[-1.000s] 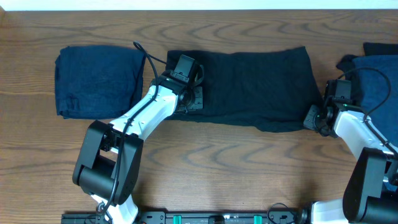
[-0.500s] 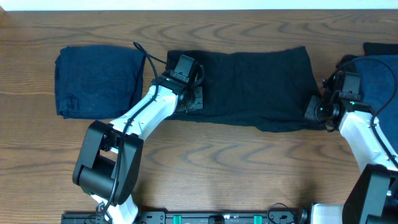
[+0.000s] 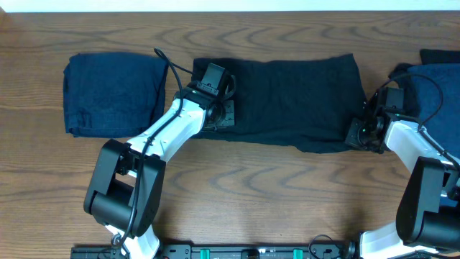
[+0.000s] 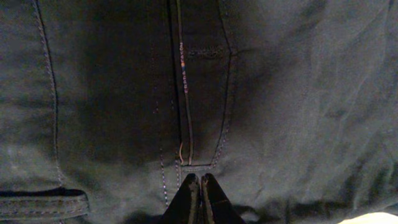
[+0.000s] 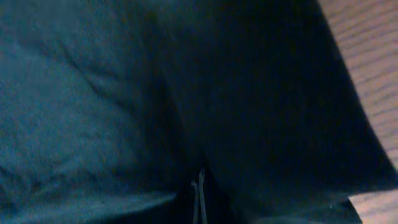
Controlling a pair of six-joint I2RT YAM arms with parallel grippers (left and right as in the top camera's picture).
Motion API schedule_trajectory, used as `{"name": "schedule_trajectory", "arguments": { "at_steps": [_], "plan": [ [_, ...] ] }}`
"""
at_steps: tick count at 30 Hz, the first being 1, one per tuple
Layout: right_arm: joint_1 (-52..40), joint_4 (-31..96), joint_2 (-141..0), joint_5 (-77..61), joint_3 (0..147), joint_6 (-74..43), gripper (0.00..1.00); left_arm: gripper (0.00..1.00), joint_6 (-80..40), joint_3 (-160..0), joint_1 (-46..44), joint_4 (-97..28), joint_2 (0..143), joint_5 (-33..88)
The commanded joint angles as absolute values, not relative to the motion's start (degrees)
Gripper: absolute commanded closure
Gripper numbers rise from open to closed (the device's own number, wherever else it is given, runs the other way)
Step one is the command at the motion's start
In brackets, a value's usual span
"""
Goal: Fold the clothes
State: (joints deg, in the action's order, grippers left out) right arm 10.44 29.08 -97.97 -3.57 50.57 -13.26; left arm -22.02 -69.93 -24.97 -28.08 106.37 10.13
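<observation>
From overhead, a wooden table carries three garments in a row. A folded navy garment lies at the left. A black garment is spread flat in the middle. A blue garment sits at the right edge, partly out of view. The left gripper hovers above the black garment's left end. The right gripper is at its lower right corner, just beside the blue garment.

In the left wrist view, the left gripper is clenched, its tips together and above the black garment near a stitched seam. Whether any cloth is pinched between them cannot be told.

In the right wrist view, the right gripper is likewise clenched, low over the dark cloth. Bare table shows at the right.
</observation>
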Motion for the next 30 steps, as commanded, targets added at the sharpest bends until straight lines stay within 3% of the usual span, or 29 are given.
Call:
{"name": "schedule_trajectory", "arguments": {
  "at_steps": [1,11,19,22,26,30],
  "plan": [
    [11.0,30.0,-98.1,-0.3,50.2,-15.3,0.99,0.94,-21.3,-70.1,-24.9,-27.8,107.0,10.0],
    [10.4,39.2,-97.5,-0.6,56.0,-15.4,0.99,0.94,-25.2,-73.6,-24.9,-30.5,102.7,10.0],
    [10.0,40.2,-97.4,-1.9,57.0,-15.4,0.99,0.83,-23.3,-77.1,-21.0,-37.9,99.9,9.8],
    [9.8,40.1,-97.4,-3.4,57.3,-15.4,0.99,0.7,-19.8,-79.2,-17.5,-40.2,99.9,9.8],
    [9.3,40.1,-97.4,-3.5,57.4,-15.1,0.99,0.38,-13.8,-81.1,-12.8,-40.2,99.9,9.8],
    [9.2,40.1,-97.4,-3.5,57.5,-15.2,0.99,0.32,-11.2,-81.4,-9.3,-39.4,100.0,9.8]
  ]
}}
